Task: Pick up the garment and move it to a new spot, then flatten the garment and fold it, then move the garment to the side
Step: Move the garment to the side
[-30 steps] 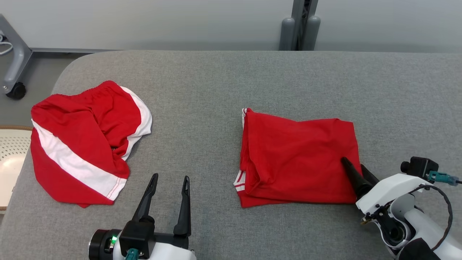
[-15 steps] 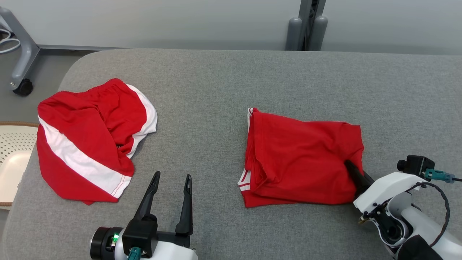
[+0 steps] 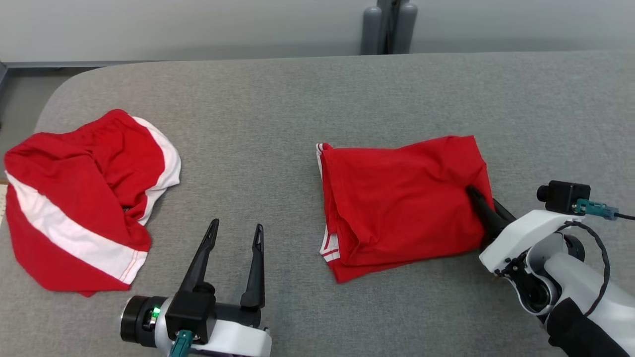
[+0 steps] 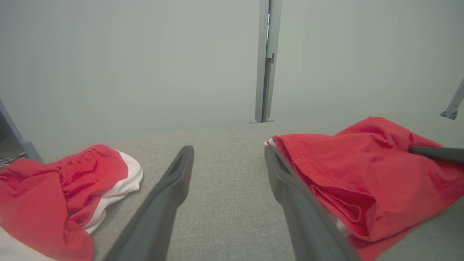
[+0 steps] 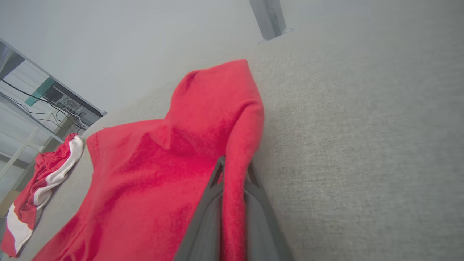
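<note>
Clothes on a grey table point(image 3: 297, 109), one piece gripped
Crumpled red-and-white shorts point(image 3: 84, 198) lie far left; left gripper point(image 3: 236, 226) hovers near the front edge, fingers spread wide, empty; folded red garment point(image 3: 397, 198) lies right of centre; right gripper point(image 3: 477, 196) pinches its right edge, which stands raised off the table.

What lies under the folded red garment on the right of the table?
Beneath the folded garment, striped lower layers peek out at its left edge, on the grey table. Anything else underneath is covered.
</note>
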Robot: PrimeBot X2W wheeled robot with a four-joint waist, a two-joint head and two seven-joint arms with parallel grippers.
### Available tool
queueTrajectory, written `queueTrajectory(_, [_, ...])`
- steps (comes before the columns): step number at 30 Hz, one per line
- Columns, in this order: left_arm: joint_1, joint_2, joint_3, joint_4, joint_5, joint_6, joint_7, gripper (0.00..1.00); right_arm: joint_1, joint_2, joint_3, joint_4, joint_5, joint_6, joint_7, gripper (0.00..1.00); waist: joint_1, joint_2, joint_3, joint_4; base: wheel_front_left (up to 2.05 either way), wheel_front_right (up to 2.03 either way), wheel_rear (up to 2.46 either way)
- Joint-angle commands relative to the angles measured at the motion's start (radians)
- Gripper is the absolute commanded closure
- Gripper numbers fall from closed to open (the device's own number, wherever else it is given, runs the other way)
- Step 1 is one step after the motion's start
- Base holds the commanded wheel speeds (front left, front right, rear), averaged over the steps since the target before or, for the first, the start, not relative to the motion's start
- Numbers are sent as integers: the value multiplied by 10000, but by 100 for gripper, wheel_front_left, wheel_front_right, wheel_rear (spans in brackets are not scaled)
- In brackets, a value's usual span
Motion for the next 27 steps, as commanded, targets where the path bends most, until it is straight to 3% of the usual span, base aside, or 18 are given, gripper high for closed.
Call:
queueTrajectory(1, [-289, 35, 69, -84, 114, -62, -37, 0, -262, -86, 43, -45, -186, 0, -144, 100, 0, 0, 209, -448, 0, 0, 0])
queueTrajectory(16, [-1107, 102, 232, -340, 572, -532, -37, 0, -673, 185, -1582, -905, -2025, 0, -197, 100, 0, 0, 1041, -2915, 0, 0, 0])
queueTrajectory(27, [-1563, 324, 134, -390, 839, -798, -37, 0, -567, 532, -2523, -1218, -2928, 0, -197, 100, 0, 0, 1561, -4347, 0, 0, 0])
